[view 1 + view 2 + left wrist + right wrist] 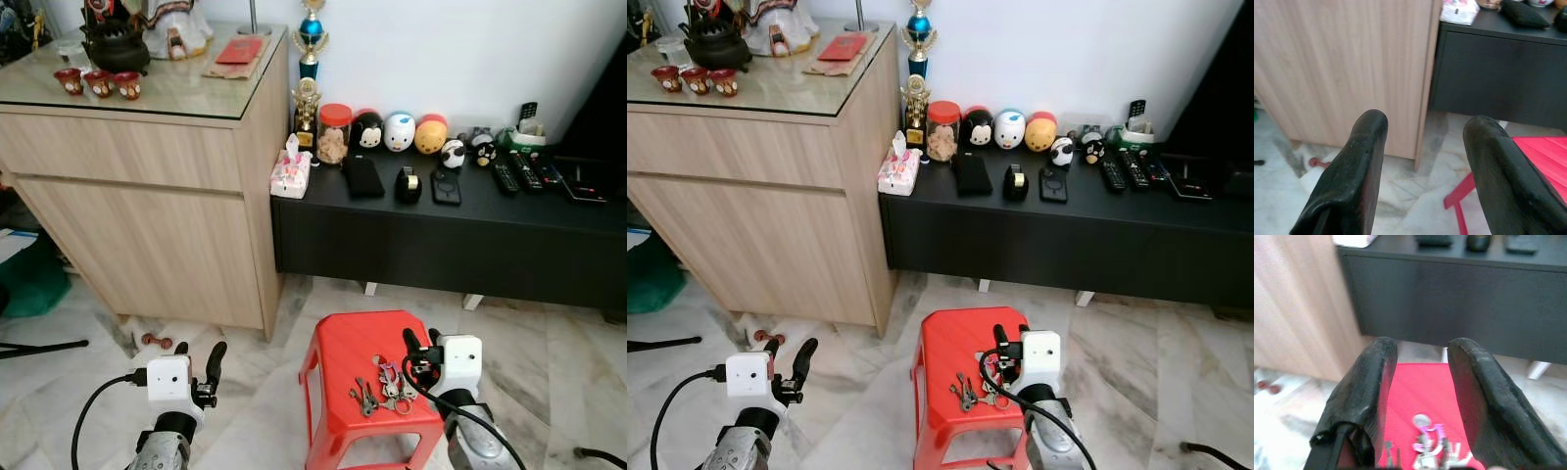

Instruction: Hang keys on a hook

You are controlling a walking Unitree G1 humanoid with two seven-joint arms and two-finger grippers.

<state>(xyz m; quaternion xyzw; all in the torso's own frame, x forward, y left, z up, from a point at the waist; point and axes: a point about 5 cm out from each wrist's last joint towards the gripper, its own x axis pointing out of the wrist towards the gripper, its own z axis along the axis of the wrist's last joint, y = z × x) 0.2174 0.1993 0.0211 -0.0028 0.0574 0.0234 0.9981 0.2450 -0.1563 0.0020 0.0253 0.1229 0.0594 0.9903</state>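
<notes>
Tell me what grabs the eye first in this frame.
The red stool on the marble floor stands out, with keys lying on its seat. The right gripper hovers open just above them. Behind, a black cabinet carries a row of round character figurines beside a wooden cupboard.

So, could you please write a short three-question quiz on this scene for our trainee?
1. True or false: the keys lie on the red stool.
2. Which gripper is nearest the keys? A) left gripper B) right gripper
3. Fill in: the fingers of the right gripper are ___.

Key: 1 true. 2 B; it hovers at the stool's right edge, while the left is over the floor. 3 open, with the keys seen between them in the right wrist view.
</notes>
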